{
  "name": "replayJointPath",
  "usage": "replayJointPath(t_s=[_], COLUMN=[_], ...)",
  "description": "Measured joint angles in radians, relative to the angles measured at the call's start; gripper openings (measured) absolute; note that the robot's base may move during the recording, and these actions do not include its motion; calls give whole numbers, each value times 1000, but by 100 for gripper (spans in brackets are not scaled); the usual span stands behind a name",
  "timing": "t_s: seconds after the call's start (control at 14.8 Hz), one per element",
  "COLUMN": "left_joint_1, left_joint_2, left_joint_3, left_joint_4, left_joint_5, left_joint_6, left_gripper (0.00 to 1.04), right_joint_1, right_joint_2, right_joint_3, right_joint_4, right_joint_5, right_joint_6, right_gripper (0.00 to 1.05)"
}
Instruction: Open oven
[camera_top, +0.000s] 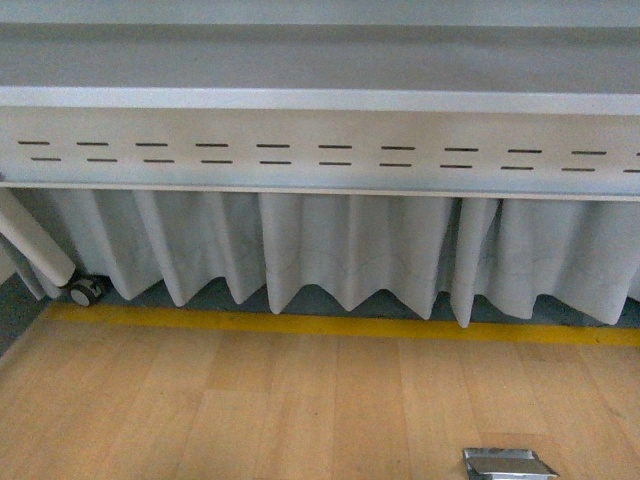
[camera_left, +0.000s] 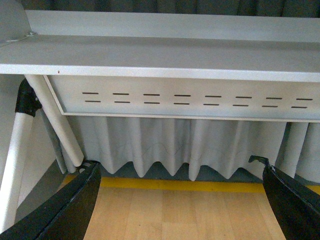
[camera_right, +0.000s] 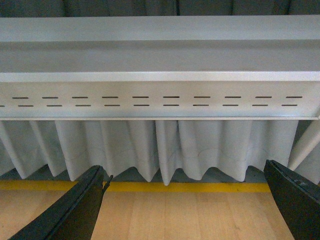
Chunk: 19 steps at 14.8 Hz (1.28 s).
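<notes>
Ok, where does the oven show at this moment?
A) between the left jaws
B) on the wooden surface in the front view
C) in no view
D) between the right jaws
C: the views show a wooden surface, a yellow strip, a white curtain, a grey slotted panel and a small metal piece, no appliance; left jaws and right jaws stand wide apart, empty.

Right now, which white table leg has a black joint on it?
The nearest leg in the left wrist view: a black joint caps it just under the tabletop. The slanted leg behind it is plain white.
</notes>
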Motion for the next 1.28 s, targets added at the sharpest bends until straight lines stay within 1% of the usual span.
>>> replayJointPath(t_s=[1.28], left_joint_1=[0], left_joint_2=[0], left_joint_3=[0], left_joint_4=[0], left_joint_5=[0], left_joint_6=[3], left_gripper=[98], right_joint_1=[0], right_joint_2=[0], right_joint_3=[0], right_joint_4=[0], right_joint_5=[1], right_joint_6=[3], right_gripper=[98])
